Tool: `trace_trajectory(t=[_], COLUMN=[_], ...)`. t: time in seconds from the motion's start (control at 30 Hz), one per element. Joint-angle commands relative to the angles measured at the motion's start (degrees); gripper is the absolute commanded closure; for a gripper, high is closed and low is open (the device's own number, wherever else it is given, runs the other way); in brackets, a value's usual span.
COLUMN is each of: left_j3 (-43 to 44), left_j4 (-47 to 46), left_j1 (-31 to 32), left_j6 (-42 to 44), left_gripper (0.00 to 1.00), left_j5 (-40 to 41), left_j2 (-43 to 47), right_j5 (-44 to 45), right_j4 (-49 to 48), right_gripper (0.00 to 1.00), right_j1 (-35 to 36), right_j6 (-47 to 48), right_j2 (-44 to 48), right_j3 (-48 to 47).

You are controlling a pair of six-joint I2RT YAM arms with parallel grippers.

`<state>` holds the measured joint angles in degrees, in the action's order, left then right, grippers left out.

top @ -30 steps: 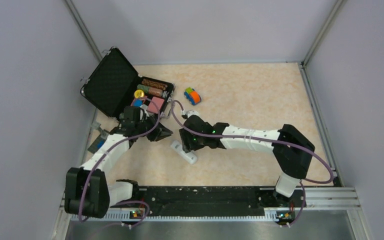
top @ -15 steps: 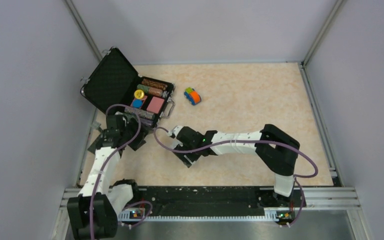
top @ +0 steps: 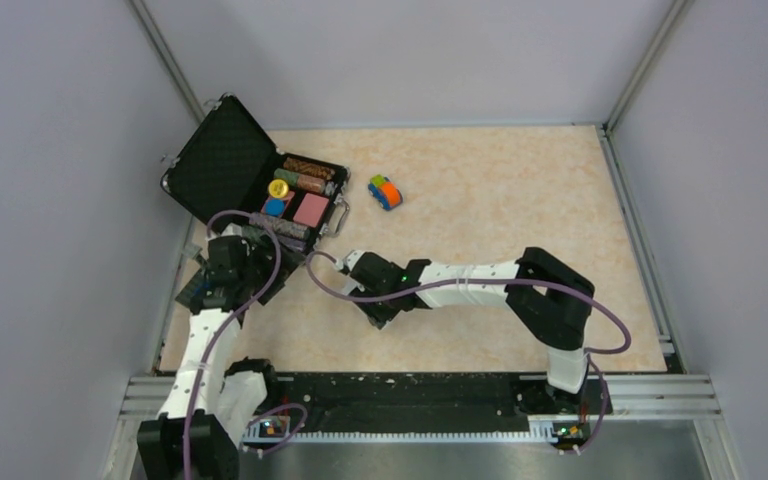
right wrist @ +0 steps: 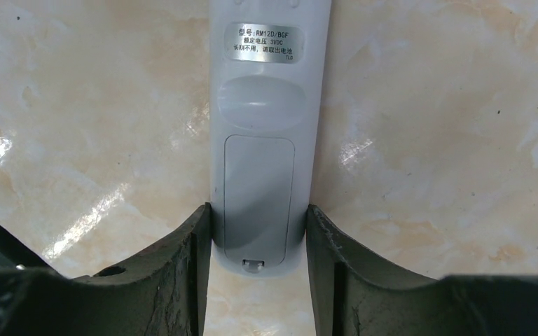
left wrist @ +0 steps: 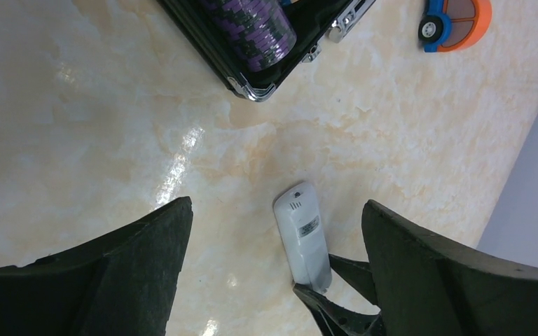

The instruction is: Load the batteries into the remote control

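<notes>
The remote control [right wrist: 263,140] lies on the table with its white back up and its battery cover in place. My right gripper [right wrist: 259,208] is shut on its lower end, one finger pressed against each long side. The left wrist view shows the remote [left wrist: 301,238] some way ahead on the table, seen through the gap of my wide-open, empty left gripper [left wrist: 277,203]. From above, the left gripper [top: 255,278] hangs near the table's left side. The right gripper [top: 375,308] is right of it and covers the remote. I cannot make out the batteries in any view.
An open black case [top: 222,165] holding striped chip stacks [left wrist: 252,28] stands at the back left, close to my left gripper. An orange, blue and green toy car [top: 385,191] sits behind the right arm. Walls ring the table.
My left gripper has opened wide and drawn back to the left, away from the remote. My right gripper has moved down and closed onto the remote's lower end.
</notes>
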<state>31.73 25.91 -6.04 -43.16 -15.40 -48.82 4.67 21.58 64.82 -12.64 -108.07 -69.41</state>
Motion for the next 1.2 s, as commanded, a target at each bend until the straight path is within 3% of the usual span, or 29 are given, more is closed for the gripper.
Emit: trace_trajectory(t=[0.0, 0.23, 0.63, 0.8, 1.0, 1.17], left_j3=[-4.2, -13.3, -10.0, -8.9, -8.0, -6.0], left_j4=[-5.9, -34.3, -63.3, -66.2, -67.8, -64.7], left_j1=[-0.4, -0.2, 5.4, 10.7, 11.7, 11.7], left_j6=[-0.7, -9.9, -17.1, -17.0, -19.0, -20.2], left_gripper=[0.06, 0.09, 0.07, 0.08, 0.11, 0.23], left_j5=[-6.1, -25.5, -33.1, -33.6, -31.4, -28.6], left_j2=[0.6, 0.2, 0.9, -0.9, 1.7, 5.2], right_j5=[-3.1, -21.3, -40.1, -44.3, -48.1, -48.7], right_j4=[-0.6, -9.2, -22.9, -31.7, -42.6, -45.4], right_gripper=[0.72, 0.73, 0.73, 0.73, 0.73, 0.74], right_j1=[-2.1, -10.4, -15.4, -16.0, -18.0, -18.3], right_j6=[-3.2, -9.2, -23.7, -31.3, -40.4, -42.9], right_j2=[4.7, 13.3, 18.4, 18.8, 19.3, 19.4], right_j3=[-1.1, 0.5, -1.5, -0.4, 1.8, 2.6])
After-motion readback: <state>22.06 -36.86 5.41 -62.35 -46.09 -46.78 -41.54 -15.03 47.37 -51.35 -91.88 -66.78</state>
